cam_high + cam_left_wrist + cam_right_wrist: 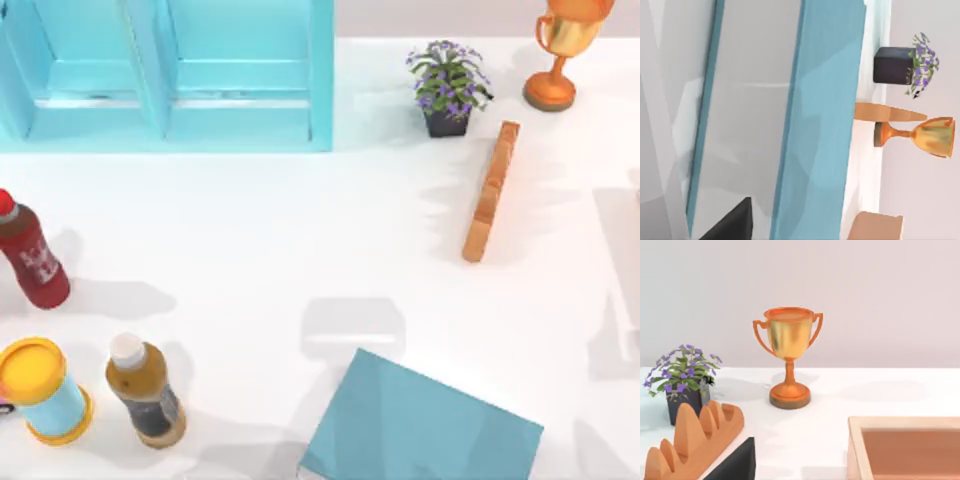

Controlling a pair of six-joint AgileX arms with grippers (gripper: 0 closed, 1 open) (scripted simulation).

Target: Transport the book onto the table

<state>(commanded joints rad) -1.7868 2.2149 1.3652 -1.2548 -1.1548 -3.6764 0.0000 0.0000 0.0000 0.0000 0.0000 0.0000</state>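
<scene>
The book, teal-blue and large, hovers near the front edge of the table, right of centre, and casts a shadow on the white top behind it. In the left wrist view the book looms very close, with its white page edges beside its teal cover. My left gripper is pressed against the pages as a dark tip and is shut on the book. A dark part of my right gripper shows in the right wrist view, facing the trophy.
A blue shelf unit fills the back left. A potted plant, a gold trophy and an orange slab stand at the back right. Two bottles and a blue container with a yellow lid crowd the left front. A wooden tray lies near my right gripper.
</scene>
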